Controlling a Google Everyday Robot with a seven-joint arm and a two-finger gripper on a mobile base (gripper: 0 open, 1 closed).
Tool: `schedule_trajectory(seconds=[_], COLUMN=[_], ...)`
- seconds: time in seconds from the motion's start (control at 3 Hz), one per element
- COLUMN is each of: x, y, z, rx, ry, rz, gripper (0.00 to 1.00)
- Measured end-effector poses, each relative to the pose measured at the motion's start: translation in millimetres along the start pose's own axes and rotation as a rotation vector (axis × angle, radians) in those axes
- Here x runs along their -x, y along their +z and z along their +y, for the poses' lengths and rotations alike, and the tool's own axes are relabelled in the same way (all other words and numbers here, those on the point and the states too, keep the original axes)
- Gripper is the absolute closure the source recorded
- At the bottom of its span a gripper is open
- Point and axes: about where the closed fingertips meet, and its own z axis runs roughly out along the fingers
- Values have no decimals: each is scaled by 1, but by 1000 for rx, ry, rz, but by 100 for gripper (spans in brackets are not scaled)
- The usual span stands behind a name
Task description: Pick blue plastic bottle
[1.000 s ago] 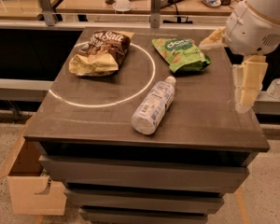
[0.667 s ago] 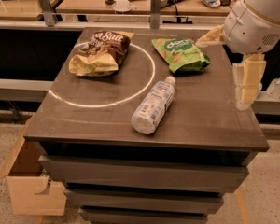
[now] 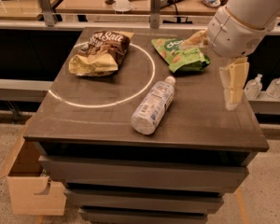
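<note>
The blue plastic bottle [image 3: 152, 107] lies on its side on the dark table [image 3: 84, 122], just right of the middle. It is clear and pale, with a white label, and its white cap points to the far right. It lies just outside the white circle line painted on the table. My gripper [image 3: 233, 102] hangs point-down from the white arm [image 3: 245, 20] over the table's right side. It is to the right of the bottle, apart from it, and holds nothing.
A brown snack bag [image 3: 100, 52] lies at the far left inside the circle. A green snack bag [image 3: 179, 54] lies at the far right, under the arm. Two small pump bottles [image 3: 266, 85] stand on a ledge to the right. A cardboard box [image 3: 30, 185] sits on the floor at the left.
The arm and gripper have shifted a little to the left, toward the bottle. The bottle and bags have not moved.
</note>
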Motion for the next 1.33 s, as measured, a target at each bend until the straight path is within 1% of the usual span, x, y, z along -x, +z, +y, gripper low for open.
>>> schedule_trajectory(seconds=[0.33,0.67,1.0,1.33], x=[19,40,50,58], y=[23,53,70,99], z=[-15,-36,-47,-50], rx=[19,75,113,170], ry=[-104,-261,-344,-410], rz=[-1,-57,-81,-134], gripper=[0,0,0,3])
